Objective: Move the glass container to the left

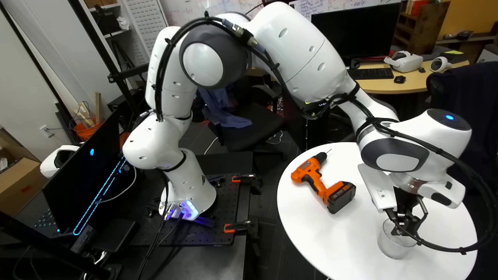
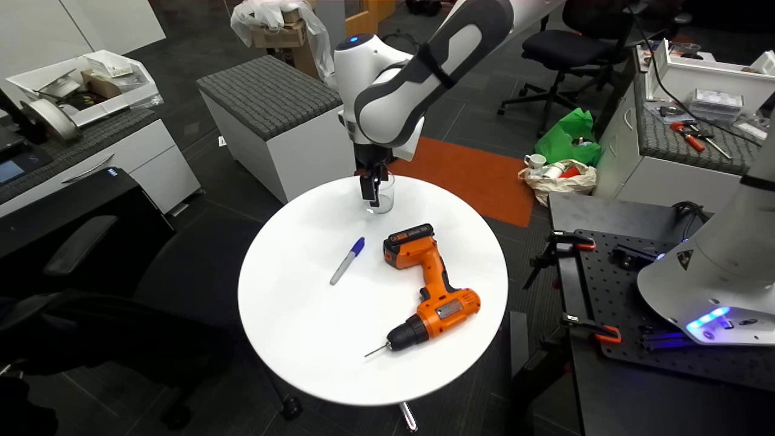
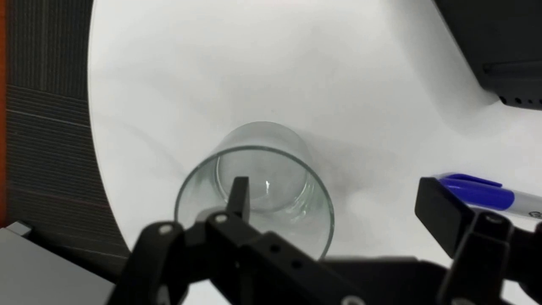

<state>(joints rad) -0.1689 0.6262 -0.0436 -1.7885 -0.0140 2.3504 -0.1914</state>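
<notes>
- The clear glass tumbler: upright on the round white bench, base down, mouth up, long axis vertical. In the wrist view the rim faces the camera, low and left of centre; the base shows through the glass, offset toward the top of the frame.
- Placement: at the lower right of the frame, the glass tumbler in an exterior view; just above the frame's centre, near the bench's upper edge, the glass tumbler in an exterior view.
- The gripper: directed downward, fingers spread wide. In the wrist view one finger appears within the ring of the rim, the other outside it, farther right; a gap shows between rim and outer finger. Whether the inner finger touches the glass cannot be told.
- The blue-capped marker pen: flat on the bench, cap toward the upper right in an exterior view.
- The orange-and-black cordless drill: on its side, bit toward the lower left in an exterior view.
</notes>
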